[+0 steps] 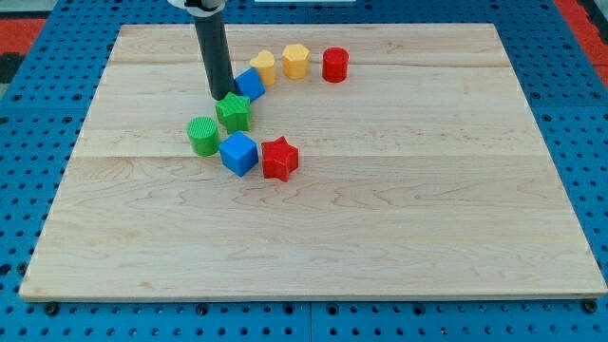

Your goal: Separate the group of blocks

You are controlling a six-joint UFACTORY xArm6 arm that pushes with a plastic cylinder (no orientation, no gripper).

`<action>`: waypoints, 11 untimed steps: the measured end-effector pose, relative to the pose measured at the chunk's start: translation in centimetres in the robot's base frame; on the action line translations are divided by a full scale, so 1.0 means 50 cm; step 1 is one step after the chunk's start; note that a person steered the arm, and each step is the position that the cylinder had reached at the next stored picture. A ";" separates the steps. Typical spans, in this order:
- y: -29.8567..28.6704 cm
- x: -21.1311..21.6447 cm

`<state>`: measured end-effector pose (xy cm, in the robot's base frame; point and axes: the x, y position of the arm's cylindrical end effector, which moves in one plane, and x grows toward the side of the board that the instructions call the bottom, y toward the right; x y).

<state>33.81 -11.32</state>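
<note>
My tip (221, 97) stands at the view's upper left, just above the green star block (234, 112) and touching the left side of a small blue block (250, 84). A green round block (202, 135), a blue cube (238, 153) and a red star block (279, 159) lie close together below. A curved row runs to the right along the top: a yellow block (263, 67), a yellow hexagonal block (296, 61) and a red round block (334, 65).
The blocks lie on a light wooden board (380, 209) set on a blue perforated table (28, 171). The board's edges are near the view's borders on all sides.
</note>
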 end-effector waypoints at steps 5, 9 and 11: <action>0.552 0.023; 0.257 -0.254; 0.151 -0.173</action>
<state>25.14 -3.77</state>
